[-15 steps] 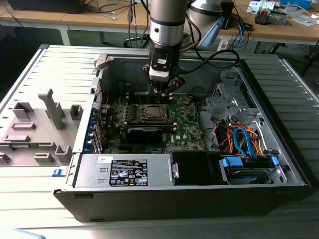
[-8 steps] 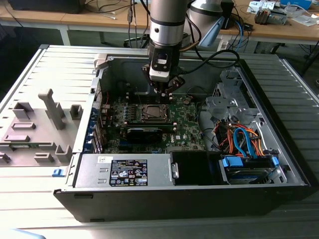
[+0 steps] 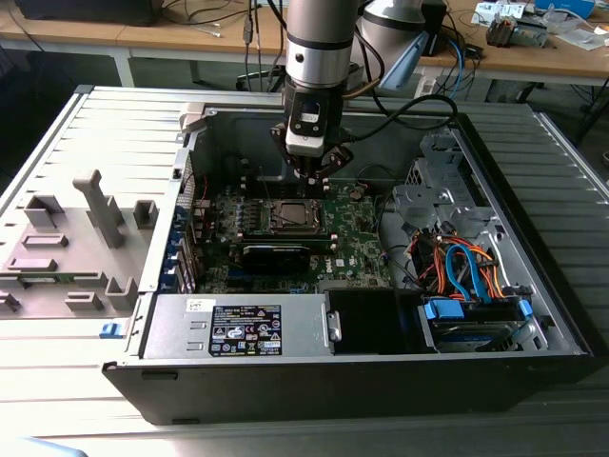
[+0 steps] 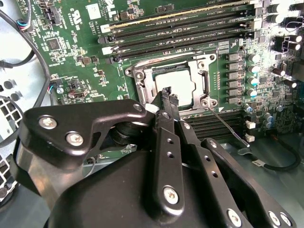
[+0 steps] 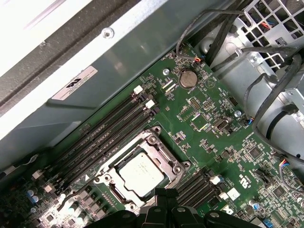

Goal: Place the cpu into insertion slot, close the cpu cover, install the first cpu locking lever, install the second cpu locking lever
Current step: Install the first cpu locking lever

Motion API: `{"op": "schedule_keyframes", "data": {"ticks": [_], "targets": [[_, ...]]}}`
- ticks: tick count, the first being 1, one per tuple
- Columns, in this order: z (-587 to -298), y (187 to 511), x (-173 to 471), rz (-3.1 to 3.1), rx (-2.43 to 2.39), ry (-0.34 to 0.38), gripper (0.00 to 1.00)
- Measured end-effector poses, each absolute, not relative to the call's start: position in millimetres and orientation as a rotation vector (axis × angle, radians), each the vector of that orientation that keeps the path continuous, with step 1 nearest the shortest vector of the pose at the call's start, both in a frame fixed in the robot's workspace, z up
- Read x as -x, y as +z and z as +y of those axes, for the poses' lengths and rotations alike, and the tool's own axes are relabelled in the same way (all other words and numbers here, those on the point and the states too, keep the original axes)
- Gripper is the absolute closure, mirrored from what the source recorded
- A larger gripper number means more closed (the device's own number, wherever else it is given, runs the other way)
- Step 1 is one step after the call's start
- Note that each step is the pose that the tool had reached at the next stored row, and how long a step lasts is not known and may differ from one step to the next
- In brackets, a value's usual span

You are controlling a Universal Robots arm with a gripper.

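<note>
The gripper (image 3: pixel 316 176) hangs straight down from the arm over the open computer case (image 3: pixel 533 324), just above the far edge of the insertion slot (image 3: pixel 285 217) on the green motherboard (image 3: pixel 357 243). In the second wrist view its fingers (image 4: pixel 167 102) are closed together with nothing between them, their tips at the edge of the socket frame.

The cpu (image 5: pixel 141 173) lies flat in the insertion slot (image 5: pixel 142 168), its silver-grey top facing up and its edges square with the socket's (being square, it has no long axis to speak of). The cpu cover (image 5: pixel 164 154) lies down over it as a silvery frame, the chip showing through its window. In the second wrist view a thin locking lever (image 4: pixel 227 124) sticks out from one corner of the socket, slanting away across the memory slots (image 4: pixel 218 124) beside it. More memory slots (image 5: pixel 107 137) run parallel along the socket's other side.
</note>
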State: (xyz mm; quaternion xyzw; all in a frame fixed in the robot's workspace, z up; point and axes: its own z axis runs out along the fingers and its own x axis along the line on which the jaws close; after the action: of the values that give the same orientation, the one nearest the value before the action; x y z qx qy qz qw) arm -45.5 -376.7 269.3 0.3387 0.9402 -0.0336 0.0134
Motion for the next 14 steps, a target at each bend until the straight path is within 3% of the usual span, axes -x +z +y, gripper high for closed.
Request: {"op": "schedule_keyframes", "data": {"ticks": [14], "targets": [[-376.7,269.2,45.5,2.933,-1.041,-0.104,0.89]]}}
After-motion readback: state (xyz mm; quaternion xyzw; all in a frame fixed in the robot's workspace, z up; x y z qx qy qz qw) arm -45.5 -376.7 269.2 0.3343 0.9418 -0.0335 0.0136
